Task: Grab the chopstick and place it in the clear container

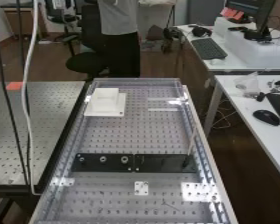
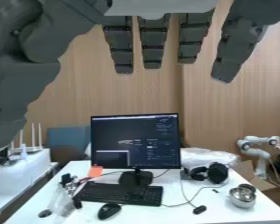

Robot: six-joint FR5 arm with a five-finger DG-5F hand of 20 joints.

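In the wrist view the hand (image 2: 154, 44) is open, its dark grey fingers straight and spread, with nothing between them and the thumb. A thin, pale chopstick (image 1: 192, 142) stands up, slightly tilted, in the high view, its lower end at the right part of a black bar (image 1: 165, 163) lying across the bench. See-through edges (image 1: 145, 80) run around the perforated bench top; whether they form the clear container I cannot tell.
A white stepped block (image 1: 105, 102) stands at the bench's far left. Small metal knobs (image 1: 103, 159) sit on the black bar's left part. Beside the bench are a perforated table (image 1: 37, 130) and white desks (image 1: 247, 107). The wrist view faces a monitor (image 2: 135, 141) and keyboard (image 2: 121, 194).
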